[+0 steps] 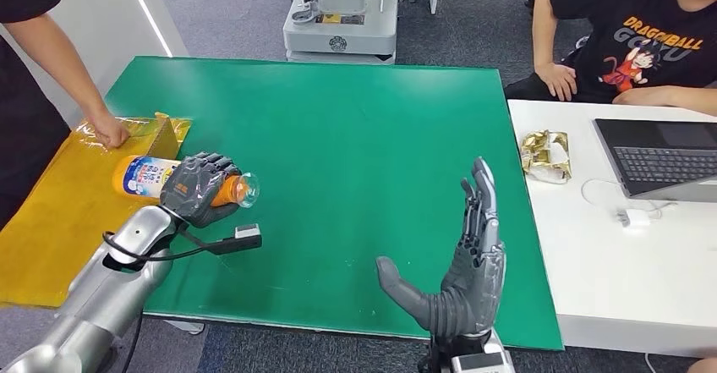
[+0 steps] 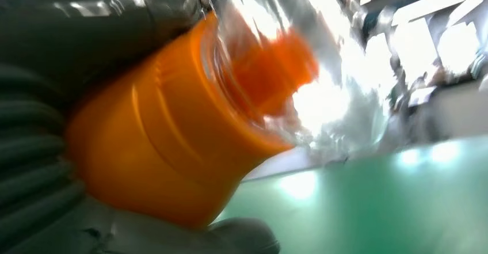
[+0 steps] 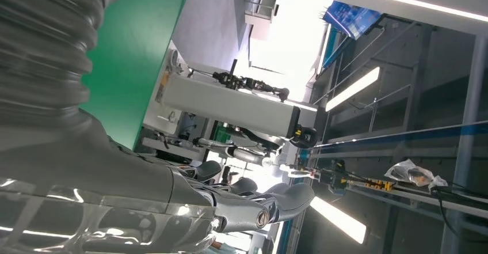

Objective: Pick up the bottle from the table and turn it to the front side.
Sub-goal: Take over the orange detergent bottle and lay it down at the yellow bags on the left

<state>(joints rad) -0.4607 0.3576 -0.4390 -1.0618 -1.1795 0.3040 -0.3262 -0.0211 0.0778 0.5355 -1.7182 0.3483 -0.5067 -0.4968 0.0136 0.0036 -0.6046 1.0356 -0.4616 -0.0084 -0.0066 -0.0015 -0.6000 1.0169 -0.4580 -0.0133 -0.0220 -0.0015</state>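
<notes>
The left robot hand (image 1: 198,189) grasps an orange plastic bottle with a white-and-blue label and clear cap (image 1: 150,177), its fingers wrapped around the upper part near the cap; the bottle lies on its side at the left edge of the green desk (image 1: 355,136), label end over a yellow plastic sheet (image 1: 51,212), cap pointing toward the desk's middle. The right robot hand (image 1: 463,263) is released, fingers straight and thumb apart, above the near desk edge. A person's hand (image 1: 108,131) rests on the sheet.
</notes>
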